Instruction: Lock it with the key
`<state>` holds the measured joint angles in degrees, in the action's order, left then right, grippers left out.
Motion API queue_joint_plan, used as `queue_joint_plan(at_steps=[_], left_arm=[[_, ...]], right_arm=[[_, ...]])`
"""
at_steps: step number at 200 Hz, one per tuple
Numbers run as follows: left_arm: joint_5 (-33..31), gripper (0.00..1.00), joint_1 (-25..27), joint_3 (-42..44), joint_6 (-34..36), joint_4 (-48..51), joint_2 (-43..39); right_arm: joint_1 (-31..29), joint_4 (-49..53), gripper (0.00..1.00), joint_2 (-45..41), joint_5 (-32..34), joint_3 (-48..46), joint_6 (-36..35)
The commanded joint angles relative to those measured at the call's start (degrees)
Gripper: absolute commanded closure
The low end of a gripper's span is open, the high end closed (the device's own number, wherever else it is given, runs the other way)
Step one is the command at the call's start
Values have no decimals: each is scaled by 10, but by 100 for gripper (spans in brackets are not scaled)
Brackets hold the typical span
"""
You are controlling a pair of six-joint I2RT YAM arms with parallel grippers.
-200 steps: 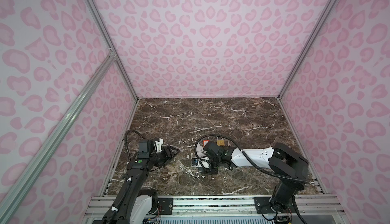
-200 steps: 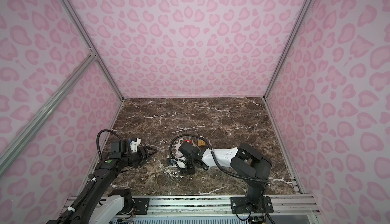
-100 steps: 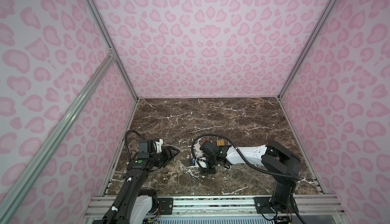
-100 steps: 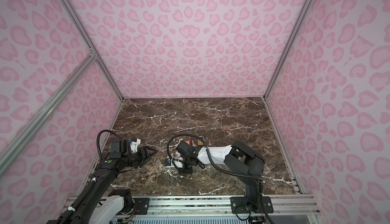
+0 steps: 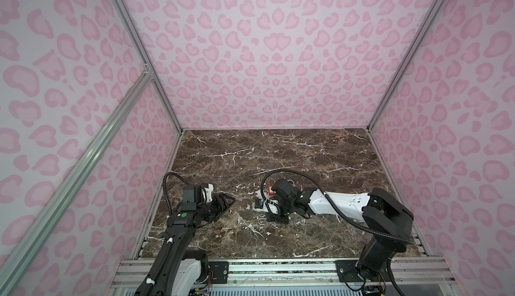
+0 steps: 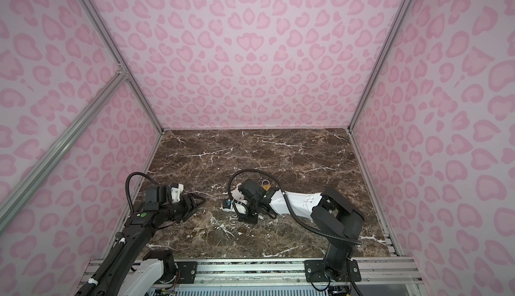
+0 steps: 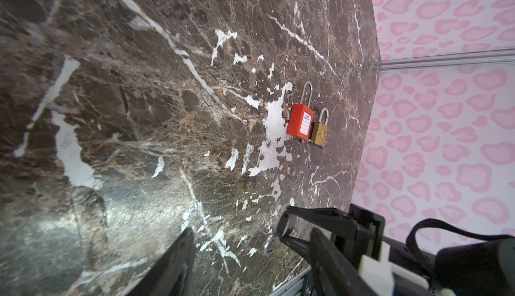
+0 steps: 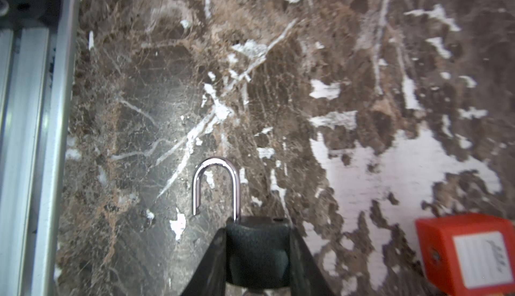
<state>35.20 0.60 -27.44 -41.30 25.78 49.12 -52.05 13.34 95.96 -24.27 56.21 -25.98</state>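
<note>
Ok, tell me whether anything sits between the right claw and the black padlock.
Nothing visible does. The right claw clasps the black padlock by both sides of its body; the red padlock lies apart, off to one side.

In the right wrist view my right fingers (image 8: 207, 269) cover the flanks of the black padlock (image 8: 256, 250), and its lower end shows just above the frame edge. The red padlock (image 8: 471, 255) is cropped. In both top views my right gripper (image 5: 271, 218) hides that black body; only its shackle (image 5: 262, 221) peeks out at nine o'clock.
</note>
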Motion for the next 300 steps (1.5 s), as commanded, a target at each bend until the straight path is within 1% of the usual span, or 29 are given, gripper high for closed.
queue_joint_plan(at_steps=[1,15,29,46,57,73,84,121,142,155,176,197,220,240,278,300], left_arm=[[27,35,21,-18,-10,-16,8],[44,35,52,-31,-31,-45,13],[57,34,93,-50,-52,-73,26],[60,33,142,-84,-56,-85,54],[63,34,164,-99,-62,-100,66],[72,34,181,-105,-81,-141,76],[75,34,185,-106,-91,-160,80],[78,34,195,-112,-92,-169,94],[90,35,199,-111,-86,-169,105],[94,37,202,-108,-88,-173,111],[92,47,207,-106,-89,-177,113],[92,52,208,-106,-90,-178,113],[95,53,210,-108,-93,-178,114],[115,53,212,-108,-100,-191,122],[130,54,216,-110,-98,-192,133],[129,59,217,-109,-96,-191,135]], right_arm=[[20,-30,69,-30,-36,-8,38],[29,-31,69,-47,-45,-6,46],[36,-27,69,-54,-54,2,49],[39,-18,69,-57,-64,17,49],[39,-10,69,-58,-65,26,50],[39,-6,70,-63,-76,37,56],[39,-8,70,-71,-86,39,61],[41,-7,70,-96,-106,43,73],[43,-10,70,-105,-115,45,74],[43,-14,70,-107,-118,47,78],[43,-13,70,-106,-118,52,78],[43,-9,70,-100,-117,59,73],[43,-14,70,-91,-119,64,74],[44,-19,70,-80,-119,70,73],[44,-12,70,-58,-123,91,67],[46,-16,70,-55,-123,95,67]])
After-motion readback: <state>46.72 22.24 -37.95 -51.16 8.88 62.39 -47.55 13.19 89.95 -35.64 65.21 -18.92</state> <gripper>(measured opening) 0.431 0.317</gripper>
